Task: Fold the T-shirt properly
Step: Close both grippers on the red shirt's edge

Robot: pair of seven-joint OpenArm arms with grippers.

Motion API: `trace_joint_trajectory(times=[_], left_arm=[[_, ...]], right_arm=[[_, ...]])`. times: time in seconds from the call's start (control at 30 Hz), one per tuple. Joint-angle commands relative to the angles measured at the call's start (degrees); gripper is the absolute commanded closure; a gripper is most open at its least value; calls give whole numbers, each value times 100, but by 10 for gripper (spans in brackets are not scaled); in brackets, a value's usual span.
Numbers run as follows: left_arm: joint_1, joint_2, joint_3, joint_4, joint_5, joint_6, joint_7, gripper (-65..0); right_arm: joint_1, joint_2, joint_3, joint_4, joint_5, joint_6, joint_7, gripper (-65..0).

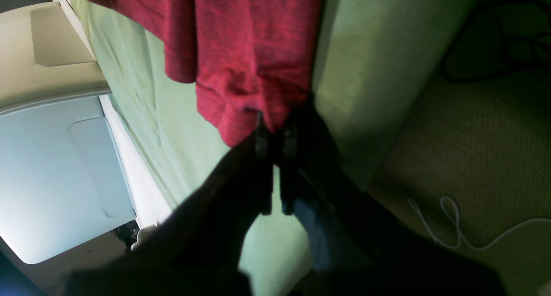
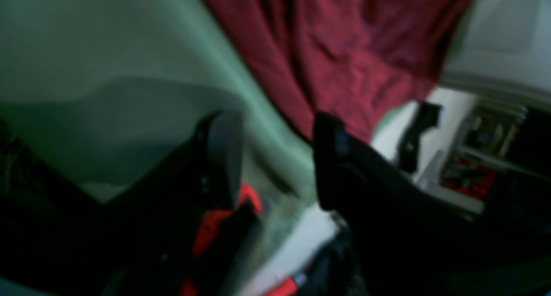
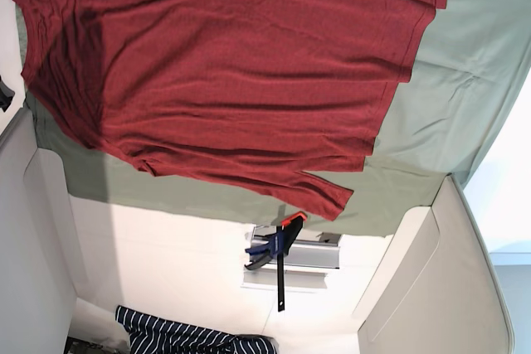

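The red T-shirt lies spread over the green cloth across the upper part of the base view. At the centre of the left wrist view, the left gripper pinches the T-shirt's hem, jaws closed on the fabric. The right gripper hangs with jaws apart and empty, just below the T-shirt in its blurred view.

Deep red shirt, faintly heathered up close, on a pale sage-green sheet. White tabletop below. The clamp has a blue grip, orange tip and black bar. Navy-and-white striped fabric sits at the bottom edge. Left gripper black; right gripper black too, with orange-red showing behind it. White cable on olive carpet.
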State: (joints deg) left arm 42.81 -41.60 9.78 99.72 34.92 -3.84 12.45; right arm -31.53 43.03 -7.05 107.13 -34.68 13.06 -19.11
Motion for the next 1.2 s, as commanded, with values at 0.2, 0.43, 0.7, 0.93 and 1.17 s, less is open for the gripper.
trace_joint_trajectory(times=[0.2,0.43,0.7,0.93,1.17], left_arm=[[20,-46,9,28,-39,-160,-111,0],[22,-46,9,28,-39,-160,-151,0],[11,-46,9,28,-39,-160,-153,0],[4,-46,9,28,-44,-160,-153,0],[2,-46,9,28,-46,-157,-177,0]], right_arm=[[168,92,-365,-293,-389,-326,-20,-267],[660,-70,-365,-669,68,-426,-22,-267],[817,-289,-457,-719,166,-365,-17,-267],[817,-289,-673,-719,105,-358,2,-265],[817,-286,-675,-719,107,-358,2,-78]])
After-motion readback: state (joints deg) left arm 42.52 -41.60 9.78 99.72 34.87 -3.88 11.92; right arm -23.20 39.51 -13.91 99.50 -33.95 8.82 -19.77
